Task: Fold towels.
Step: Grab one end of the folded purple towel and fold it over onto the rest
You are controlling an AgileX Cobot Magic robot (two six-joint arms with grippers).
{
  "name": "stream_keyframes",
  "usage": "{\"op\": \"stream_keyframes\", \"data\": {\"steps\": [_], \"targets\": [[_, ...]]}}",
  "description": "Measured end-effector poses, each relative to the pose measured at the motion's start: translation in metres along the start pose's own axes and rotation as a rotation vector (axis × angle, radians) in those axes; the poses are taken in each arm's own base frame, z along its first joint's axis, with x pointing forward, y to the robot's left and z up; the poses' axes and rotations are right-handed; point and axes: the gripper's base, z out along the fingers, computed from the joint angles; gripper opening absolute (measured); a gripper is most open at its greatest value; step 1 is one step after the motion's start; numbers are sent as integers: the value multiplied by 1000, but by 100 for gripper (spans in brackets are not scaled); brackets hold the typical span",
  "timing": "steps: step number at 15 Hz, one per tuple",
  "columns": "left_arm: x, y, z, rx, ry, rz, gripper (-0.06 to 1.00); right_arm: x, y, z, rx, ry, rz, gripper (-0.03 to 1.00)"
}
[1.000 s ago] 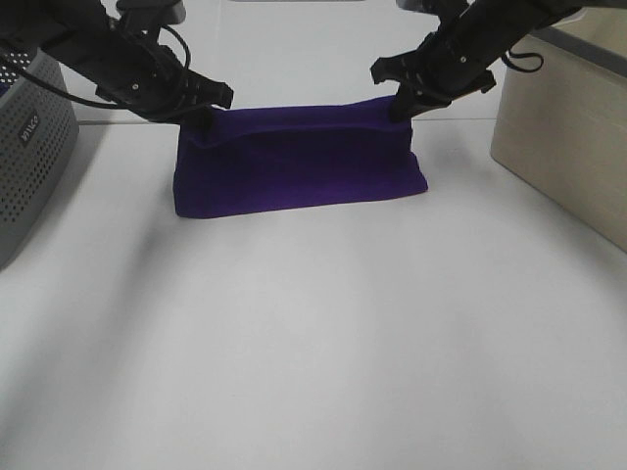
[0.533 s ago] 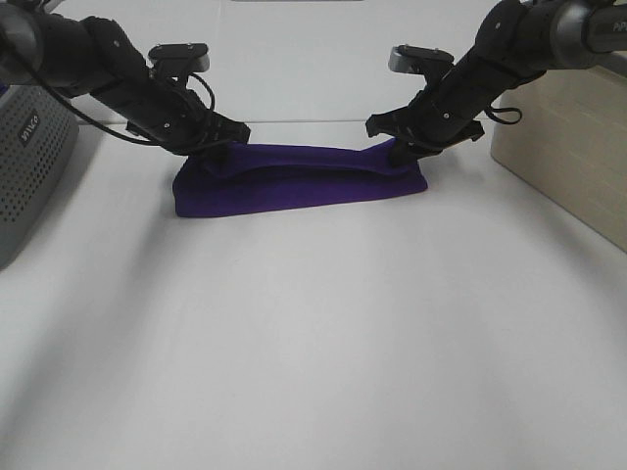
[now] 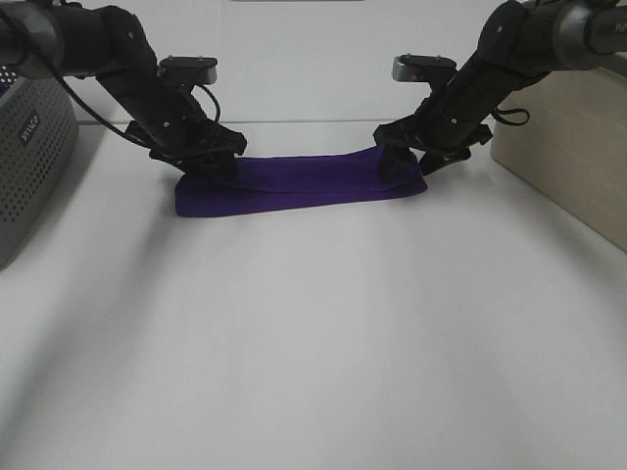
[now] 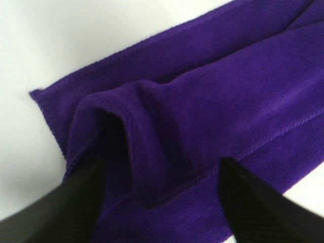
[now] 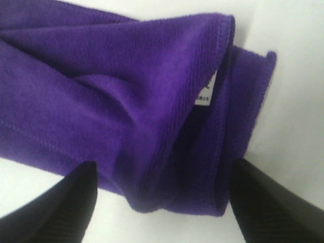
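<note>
A purple towel (image 3: 304, 181) lies as a long, narrow folded strip at the back of the white table (image 3: 313, 343). My left gripper (image 3: 211, 162) is low over its left end and my right gripper (image 3: 407, 162) is low over its right end. In the left wrist view the left gripper (image 4: 162, 167) is open, its fingers (image 4: 71, 202) wide apart either side of a raised fold of towel (image 4: 152, 126). In the right wrist view the right gripper (image 5: 162, 169) is open over the folded end of the towel (image 5: 152, 101), where a white label (image 5: 205, 91) shows.
A grey perforated basket (image 3: 29, 147) stands at the left edge. A beige box (image 3: 563, 137) stands at the right, close to my right arm. A seam runs across the table just behind the towel.
Both grippers have come down with the towel's upper edge, from held up to lying flat on the lower layer. The towel is now a flat strip and the jaws stand open.
</note>
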Motion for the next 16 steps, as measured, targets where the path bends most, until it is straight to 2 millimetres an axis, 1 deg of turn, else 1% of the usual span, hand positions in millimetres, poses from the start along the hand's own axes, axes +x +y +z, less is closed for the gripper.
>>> {"op": "stream_keyframes", "data": {"steps": [1, 2, 3, 4, 5, 6, 7, 8, 9, 11, 13, 16], "targets": [[0, 0, -3, -1, 30, -1, 74, 2, 0, -3, 3, 28, -17, 75], [-5, -1, -12, 2, 54, 8, 81, 1, 1, -9, 9, 46, -39, 76], [-10, -4, -22, 10, 91, 22, 83, -3, 4, -22, 17, 39, -59, 77], [-19, -1, -44, 7, 141, 39, 85, -17, 14, -61, 21, -23, -86, 77], [-19, 8, -50, 9, 164, 9, 85, -21, 20, -80, 14, -33, -97, 77], [-16, 21, -50, 33, 186, -42, 84, -22, 24, -95, 6, -30, -103, 77], [-11, 37, -45, 75, 197, -104, 84, -22, 28, -105, -2, -20, -103, 77], [-8, 45, -41, 102, 201, -134, 84, -22, 29, -109, -5, -17, -104, 77], [-2, 57, -31, 149, 205, -174, 84, -21, 30, -112, -11, 0, -100, 77], [6, 71, -16, 233, 198, -223, 84, -18, 32, -115, -20, 27, -93, 77], [11, 76, -4, 260, 194, -236, 84, -16, 32, -115, -26, 48, -92, 77], [10, 76, 3, 302, 166, -253, 84, -15, 32, -115, -30, 62, -91, 77]]}}
